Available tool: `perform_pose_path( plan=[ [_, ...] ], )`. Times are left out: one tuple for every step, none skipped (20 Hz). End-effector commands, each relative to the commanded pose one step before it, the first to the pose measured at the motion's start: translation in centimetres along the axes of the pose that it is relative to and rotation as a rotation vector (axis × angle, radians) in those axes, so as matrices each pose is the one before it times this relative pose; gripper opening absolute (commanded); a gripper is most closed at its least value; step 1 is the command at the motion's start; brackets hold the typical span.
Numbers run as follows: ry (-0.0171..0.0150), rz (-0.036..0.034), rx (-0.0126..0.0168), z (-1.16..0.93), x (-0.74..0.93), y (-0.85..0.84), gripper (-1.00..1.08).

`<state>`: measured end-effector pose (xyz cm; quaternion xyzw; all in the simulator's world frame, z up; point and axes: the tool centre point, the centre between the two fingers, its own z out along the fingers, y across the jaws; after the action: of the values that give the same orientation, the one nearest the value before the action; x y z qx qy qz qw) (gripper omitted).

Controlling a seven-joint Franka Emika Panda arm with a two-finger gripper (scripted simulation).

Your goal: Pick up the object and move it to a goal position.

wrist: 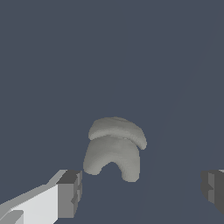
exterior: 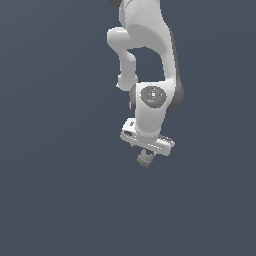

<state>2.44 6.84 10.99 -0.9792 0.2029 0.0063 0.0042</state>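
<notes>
Grey-beige object (wrist: 114, 148) between wide-spread claw (wrist: 142, 192) fingers, untouched

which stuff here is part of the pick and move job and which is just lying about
Part of the job:
- the object, a grey-beige lump
- the gripper, open, fingers either side of the lump and apart from it

Just lying about:
- nothing else shows; only the plain dark blue-grey surface

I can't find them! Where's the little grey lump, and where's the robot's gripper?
Grey lump (wrist: 114, 148): wrist view, on the middle of its body.
Gripper (wrist: 141, 188): wrist view, midway between its two fingertips.
White arm (exterior: 150, 120): exterior view, on its wrist.
</notes>
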Motion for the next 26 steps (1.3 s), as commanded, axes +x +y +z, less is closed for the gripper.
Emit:
perform_pose_path(
  plan=[
    [0.00389, 0.05322, -0.00118, 0.542, 0.229, -0.446, 1.0],
    [0.00128, 0.01776, -0.00042, 0.19, 0.061, -0.157, 1.0],
    [0.00122, 0.01652, -0.00039, 0.177, 0.053, -0.147, 1.0],
    [0.00115, 0.01528, -0.00036, 0.164, 0.046, -0.137, 1.0],
    [0.00108, 0.01404, -0.00033, 0.152, 0.039, -0.127, 1.0],
    [0.001, 0.01282, -0.00029, 0.139, 0.033, -0.115, 1.0],
    [0.00092, 0.01158, -0.00026, 0.126, 0.028, -0.105, 1.0],
    [0.00084, 0.01034, -0.00023, 0.113, 0.023, -0.095, 1.0],
    [0.00075, 0.00913, -0.0002, 0.1, 0.019, -0.083, 1.0],
    [0.00066, 0.0079, -0.00017, 0.086, 0.016, -0.072, 1.0],
    [0.00056, 0.00671, -0.00014, 0.073, 0.013, -0.06, 1.0],
    [0.00046, 0.00546, -0.00012, 0.06, 0.009, -0.051, 1.0],
    [0.00036, 0.00424, -0.00009, 0.047, 0.007, -0.04, 1.0],
    [0.00026, 0.003, -0.00006, 0.033, 0.003, -0.03, 1.0],
    [0.00016, 0.00182, -0.00004, 0.02, 0.003, -0.017, 1.0],
    [0.00006, 0.00069, -0.00001, 0.006, 0.004, -0.002, 1.0],
    [-0.00061, -0.00421, -0.0001, -0.023, -0.027, 0.026, 1.0],
    [0.0, 0.0, 0.0, 0.042, -0.002, -0.001, 1.0],
    [0.0, 0.0, 0.0, 0.125, -0.006, -0.004, 1.0],
    [0.0, 0.0, 0.0, 0.208, -0.01, -0.007, 1.0],
    [0.00009, 0.00068, 0.00002, 0.285, 0.014, 0.025, 1.0],
    [0.0, 0.0, 0.0, 0.372, -0.02, -0.011, 1.0],
    [0.00009, 0.00068, 0.00001, 0.447, 0.004, 0.022, 1.0],
    [0.0, 0.0, 0.0, 0.531, -0.031, -0.012, 1.0],
    [0.00013, 0.00097, 0.00001, 0.599, 0.004, 0.035, 1.0],
    [0.0001, 0.00068, 0.00001, 0.605, -0.009, 0.021, 1.0]
  ],
)
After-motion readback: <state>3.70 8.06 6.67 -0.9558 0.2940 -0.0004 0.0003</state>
